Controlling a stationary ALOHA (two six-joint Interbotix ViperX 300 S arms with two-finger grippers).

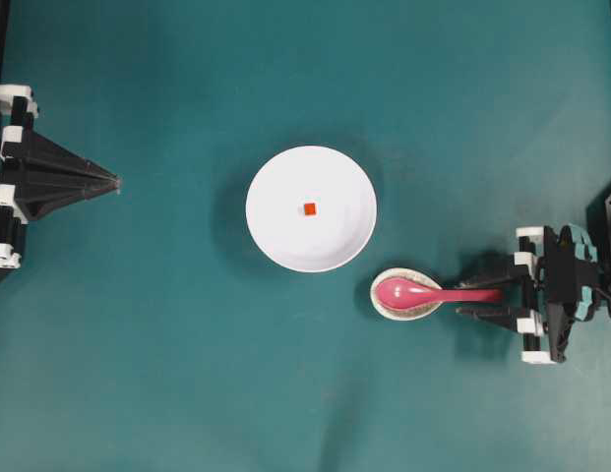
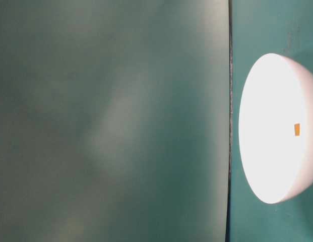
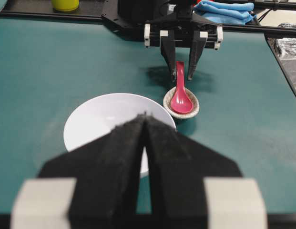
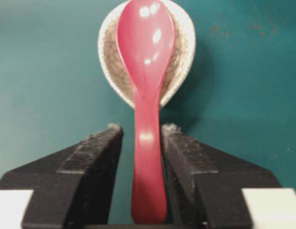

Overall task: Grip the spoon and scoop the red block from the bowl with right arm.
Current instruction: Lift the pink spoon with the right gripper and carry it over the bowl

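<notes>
The pink spoon (image 1: 413,292) lies with its scoop in a small speckled oval dish (image 1: 389,307), handle pointing right. My right gripper (image 1: 487,295) stands open around the handle, one finger on each side; in the right wrist view a gap shows left of the spoon (image 4: 145,71) handle, and the right finger is close against it. The white bowl (image 1: 266,197) sits mid-table with the tiny red block (image 1: 310,208) in it; the block (image 2: 297,129) also shows in the table-level view. My left gripper (image 1: 116,183) rests shut and empty at the far left, pointing at the bowl (image 3: 90,119).
The oval dish (image 3: 193,110) sits a little way off the bowl's lower right rim. Beyond the mat's far edge in the left wrist view are a yellow object (image 3: 65,5) and blue cloth (image 3: 224,9).
</notes>
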